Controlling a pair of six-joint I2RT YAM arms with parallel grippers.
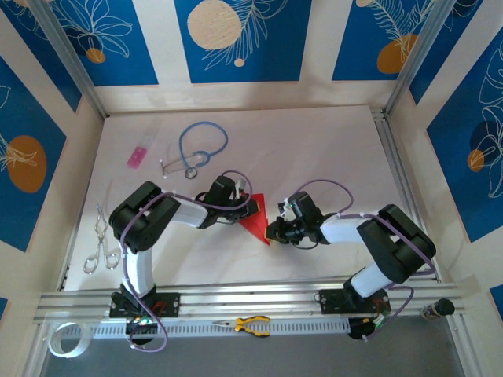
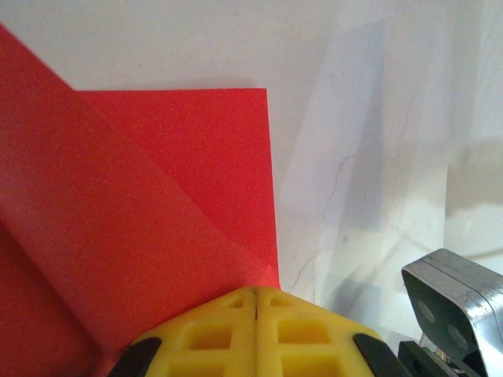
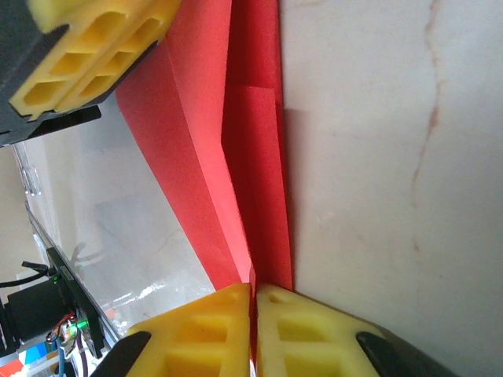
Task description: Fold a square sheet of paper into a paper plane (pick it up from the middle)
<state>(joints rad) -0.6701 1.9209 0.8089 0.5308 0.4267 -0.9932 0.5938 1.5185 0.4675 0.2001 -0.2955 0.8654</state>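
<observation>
Near the middle of the tabletop, you have the red sheet of paper caught between both arms. It is partly folded, and from above it reads as a narrow triangle with its tip toward the near edge. Your left claw sits at the paper's upper left side and your right claw at its lower right, close together with the paper between them.

On the left wrist camera, the yellow pads are pressed flat together and the paper runs straight into their seam. A slanted flap overlaps a flat layer whose straight edge and square corner lie on the white surface.

On the right wrist camera, your right claw is likewise closed narrow, with a sliver of red showing in the seam, but it is not yet pinching the paper. One layer lies flat on the tabletop. Another rises to the left claw's pads at the upper left, which grip it above the surface.

Well apart from the paper, toward the far left, lie a blue stethoscope and a small pink item. Metal scissors rest by the left edge.
</observation>
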